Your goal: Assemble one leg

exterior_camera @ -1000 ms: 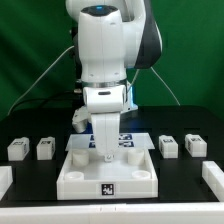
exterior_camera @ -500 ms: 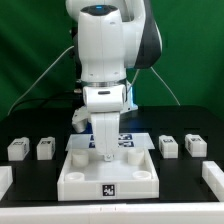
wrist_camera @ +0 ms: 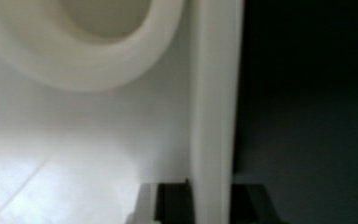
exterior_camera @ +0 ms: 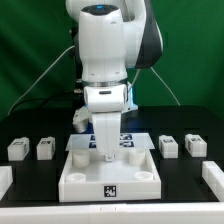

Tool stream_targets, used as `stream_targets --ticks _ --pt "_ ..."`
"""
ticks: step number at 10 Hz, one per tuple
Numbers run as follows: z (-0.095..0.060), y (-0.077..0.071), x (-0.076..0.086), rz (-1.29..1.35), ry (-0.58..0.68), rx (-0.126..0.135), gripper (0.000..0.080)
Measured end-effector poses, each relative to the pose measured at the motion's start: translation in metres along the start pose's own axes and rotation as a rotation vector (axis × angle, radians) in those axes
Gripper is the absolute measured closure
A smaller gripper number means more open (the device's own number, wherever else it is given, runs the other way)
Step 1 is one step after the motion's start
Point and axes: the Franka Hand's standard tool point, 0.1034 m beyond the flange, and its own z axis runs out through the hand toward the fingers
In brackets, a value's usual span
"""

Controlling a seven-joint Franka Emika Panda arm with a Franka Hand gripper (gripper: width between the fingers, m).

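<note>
**A:** Anything shift in the last second?

**B:** Yes. The arm has moved slightly, with the gripper (exterior_camera: 105,150) down on the white panel (exterior_camera: 130,172) just as before, and the panel has slid a little with it. I read it as a grip on the panel's rim. No leg is lifted or fitted.

**A:** Take me across, left to right.

**B:** Toward the edge at the exterior view's left lie the far-left leg (exterior_camera: 17,149) and, just beside it, the second leg (exterior_camera: 45,148). Both are loose on the black bench (exterior_camera: 30,170), apart from the panel. A white block (exterior_camera: 3,180) juts in at that front corner. The panel sits mid-bench by the front edge, with the marker board (exterior_camera: 130,141) just behind it. Toward the edge at the exterior view's right lie the third leg (exterior_camera: 168,146) and the far-right leg (exterior_camera: 195,145), with another white block (exterior_camera: 213,178) at that front corner.

**A:** Is the gripper holding anything?

**B:** Yes, the white panel, by its rim. From outside the fingers can't be made out against the white panel. The wrist view shows the panel's round socket (wrist_camera: 87,40), its raised rim (wrist_camera: 211,100) between the fingers and dark bench beyond.

**A:** Room to move?

**B:** There are open lanes between the panel and the legs on either side. I'd mind the rim and the corner blocks, and let go and rise clear of the rim before swinging toward a leg
</note>
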Motion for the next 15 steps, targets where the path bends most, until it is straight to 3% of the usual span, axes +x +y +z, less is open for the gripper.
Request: stream_targets --ticks 2,4,6,10,15 --pt "0.000 0.018 0.025 -0.006 0.018 -0.013 0.0749" --pt "0.001 0.040 0.041 0.006 0.033 -0.037 0.0749" --pt "0.002 0.055 0.048 0.018 0.038 -0.045 0.0749" --pt "0.003 0.059 0.076 -0.013 0.043 -0.021 0.0749" --pt "0.003 0.059 0.079 0.002 0.038 -0.032 0.0749"
